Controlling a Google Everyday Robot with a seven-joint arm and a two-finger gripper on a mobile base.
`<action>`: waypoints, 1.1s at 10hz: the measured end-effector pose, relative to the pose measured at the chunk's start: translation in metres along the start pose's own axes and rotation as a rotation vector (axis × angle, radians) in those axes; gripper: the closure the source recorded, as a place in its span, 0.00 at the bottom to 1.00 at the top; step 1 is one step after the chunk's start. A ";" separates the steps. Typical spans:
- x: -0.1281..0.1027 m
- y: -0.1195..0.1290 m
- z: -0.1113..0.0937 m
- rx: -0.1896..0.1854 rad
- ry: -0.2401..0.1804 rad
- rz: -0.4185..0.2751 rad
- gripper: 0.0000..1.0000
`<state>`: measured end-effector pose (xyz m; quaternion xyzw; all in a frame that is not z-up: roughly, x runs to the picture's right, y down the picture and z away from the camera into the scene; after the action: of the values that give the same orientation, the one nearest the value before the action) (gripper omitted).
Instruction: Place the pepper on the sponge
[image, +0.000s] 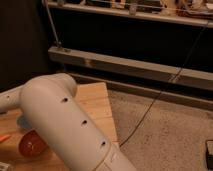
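A round orange-red thing (32, 144), likely the pepper, lies on the wooden table (95, 102) at the lower left, partly covered by my arm. My thick white arm link (70, 125) runs diagonally across the foreground above the table. The gripper is out of view, somewhere past the frame's left edge. A small bluish-grey patch (23, 121) shows just under the arm; I cannot tell whether it is the sponge.
A thin orange sliver (4, 137) lies at the table's left edge. Right of the table is speckled floor (170, 135) with a black cable (155, 102) across it. Behind stand a low metal rail (130, 70) and dark shelving.
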<state>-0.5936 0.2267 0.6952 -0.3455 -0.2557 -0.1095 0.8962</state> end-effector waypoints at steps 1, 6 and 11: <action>-0.001 -0.001 0.004 0.000 0.002 -0.010 0.35; -0.010 -0.003 0.027 -0.014 0.038 -0.055 0.35; -0.017 0.001 0.047 -0.031 0.056 -0.064 0.35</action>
<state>-0.6262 0.2595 0.7154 -0.3477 -0.2396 -0.1518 0.8937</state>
